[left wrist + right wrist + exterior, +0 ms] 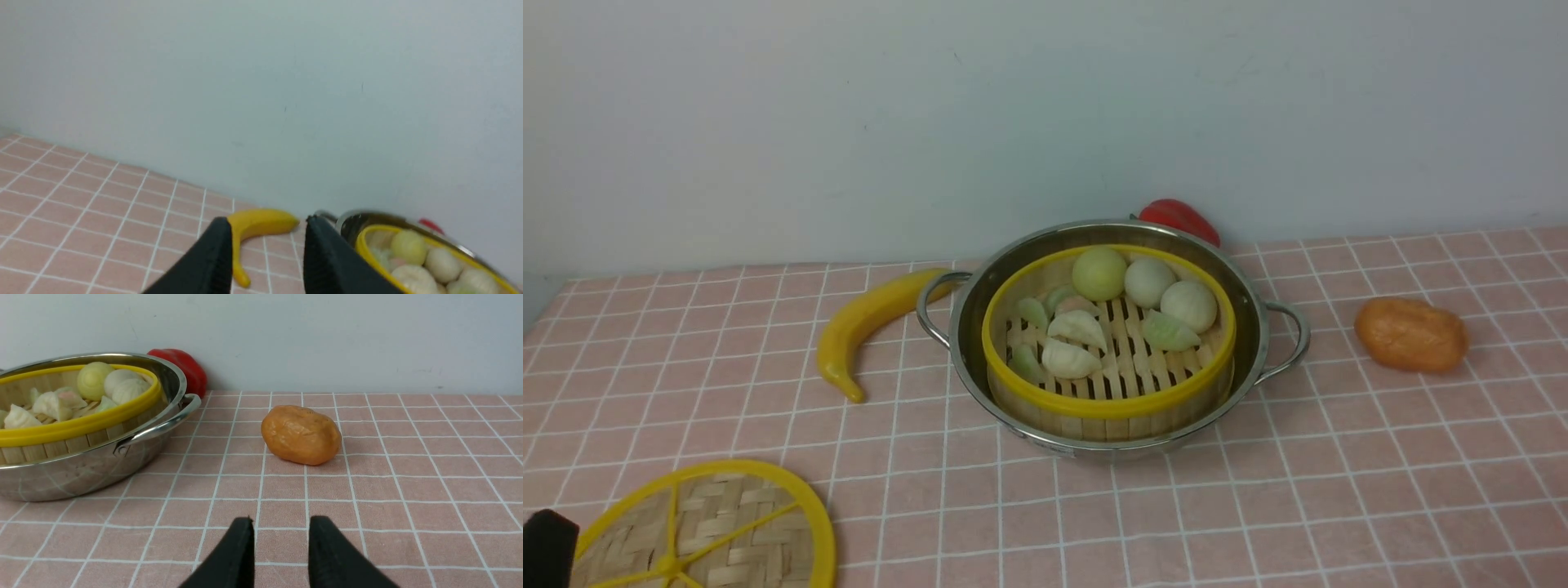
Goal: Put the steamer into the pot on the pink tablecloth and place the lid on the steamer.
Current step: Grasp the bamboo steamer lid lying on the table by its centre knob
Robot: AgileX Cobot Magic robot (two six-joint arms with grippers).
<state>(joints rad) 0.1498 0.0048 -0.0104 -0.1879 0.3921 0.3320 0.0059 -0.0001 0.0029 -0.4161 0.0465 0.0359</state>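
The steamer [1107, 406], a bamboo basket with a yellow rim holding pale buns and dumplings, sits inside the shiny steel pot [964, 343] on the pink tablecloth [1339, 490]. The lid [711, 531], a flat woven disc with yellow spokes, lies on the cloth at the front left, partly cut off by the frame edge. A black part of my left gripper [547, 547] shows just left of the lid. My left gripper [266, 222] is open and empty, facing the banana and the pot [367, 216]. My right gripper [282, 520] is open and empty, low over the cloth right of the pot [81, 473].
A yellow banana [866, 322] lies left of the pot, close to its handle. A red pepper [1180, 219] sits behind the pot by the wall. An orange potato-like toy [1411, 335] lies to the right, ahead of my right gripper in its wrist view [301, 435].
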